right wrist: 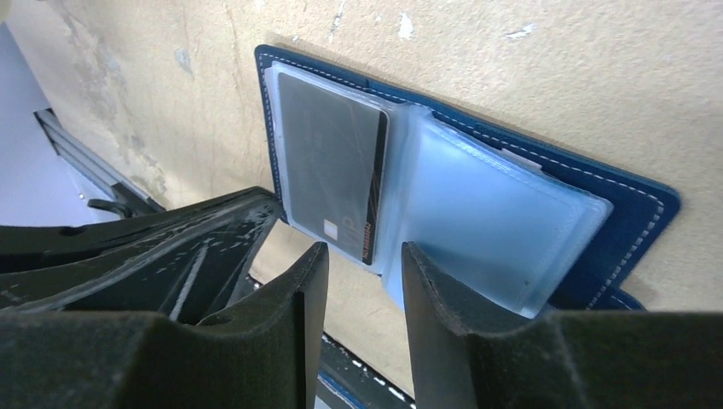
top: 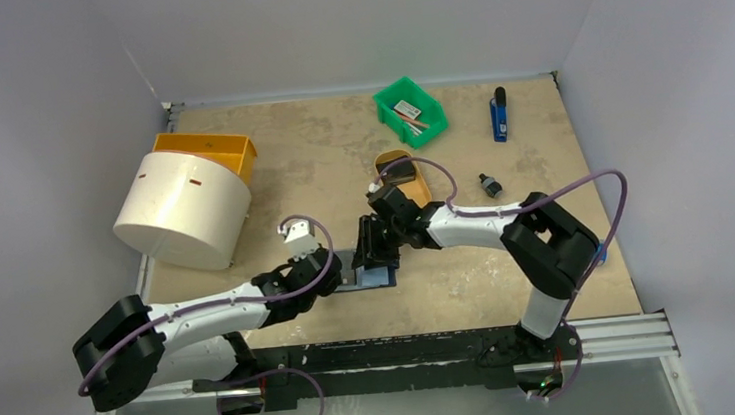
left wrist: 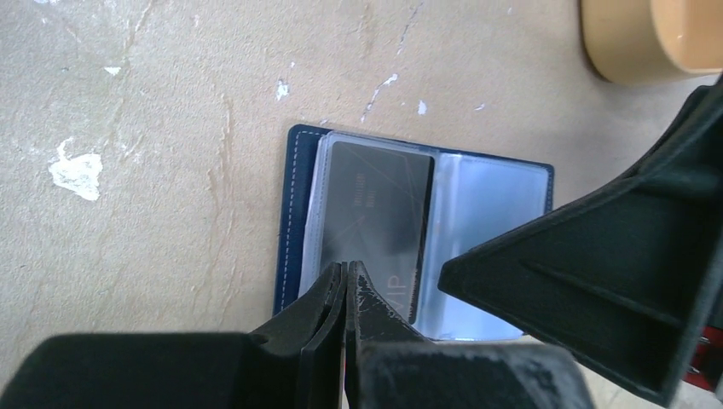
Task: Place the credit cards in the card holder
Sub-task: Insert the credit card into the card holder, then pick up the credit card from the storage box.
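We see the card holder (right wrist: 635,204) lying open and flat on the table top (left wrist: 153,256), just ahead of both grippers' tips. The left gripper (left wrist: 345,285) has its jaws pressed together, tips at the near edge of a black card (left wrist: 375,213) that sits in the sleeve right before them; we cannot tell whether they pinch anything. The right gripper (right wrist: 362,298) stands with jaws apart and nothing between them, just short of the clear plastic sleeves (right wrist: 486,213) beyond its tips.

We judge the holder light and floppy: a thin navy cover with pale stitching, likely to slide on the mottled, chipped surface unless pinned. The sleeves look like glossy, soft film that would buckle, so they are best lifted by a free edge. The card looks stiff, flat and slick; we would take it by a short edge.
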Controlling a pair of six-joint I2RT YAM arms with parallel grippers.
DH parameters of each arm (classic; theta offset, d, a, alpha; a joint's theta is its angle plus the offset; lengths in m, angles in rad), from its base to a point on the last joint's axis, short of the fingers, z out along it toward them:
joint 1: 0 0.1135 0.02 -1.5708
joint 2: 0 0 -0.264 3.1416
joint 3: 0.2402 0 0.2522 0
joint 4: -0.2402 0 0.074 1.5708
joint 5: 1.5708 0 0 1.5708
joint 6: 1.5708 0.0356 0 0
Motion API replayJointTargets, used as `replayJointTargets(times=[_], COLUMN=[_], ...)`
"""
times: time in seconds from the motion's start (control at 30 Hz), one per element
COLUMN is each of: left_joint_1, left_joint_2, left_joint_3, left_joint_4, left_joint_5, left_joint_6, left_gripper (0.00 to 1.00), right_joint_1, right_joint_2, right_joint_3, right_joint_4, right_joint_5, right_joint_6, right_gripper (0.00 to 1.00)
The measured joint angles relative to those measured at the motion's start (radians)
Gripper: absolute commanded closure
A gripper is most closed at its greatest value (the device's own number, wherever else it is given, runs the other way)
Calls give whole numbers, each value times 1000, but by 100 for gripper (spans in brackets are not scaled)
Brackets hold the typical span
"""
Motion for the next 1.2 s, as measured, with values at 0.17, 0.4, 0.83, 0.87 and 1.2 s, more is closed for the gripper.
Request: replayJointTargets(times=[0.17, 0.4, 0.83, 0.87, 1.2], left_joint_1=[0, 1, 2, 2, 2], left_joint_2=[-37, -38, -95, -105, -142], left_joint_3=[27, 77, 77, 77, 77], left_joint_4=[-3, 38, -14, -22, -78], left_joint_5=[12, 41, -8, -13, -55], left_joint_6=[21, 70, 90, 89, 85], left_gripper=[100, 100, 100, 100, 100], right_joint_1=[0, -10, -353, -363, -380], right_joint_2=[-48, -350, -260, -241, -51], right_joint_3=[4, -71, 31, 31, 48], right_joint_4=[-71, -116, -91, -79, 68], right_joint_5=[53, 232, 361, 354, 338], right_joint_6=[-27, -72, -164, -141, 273], right_gripper=[62, 60, 43, 41, 40])
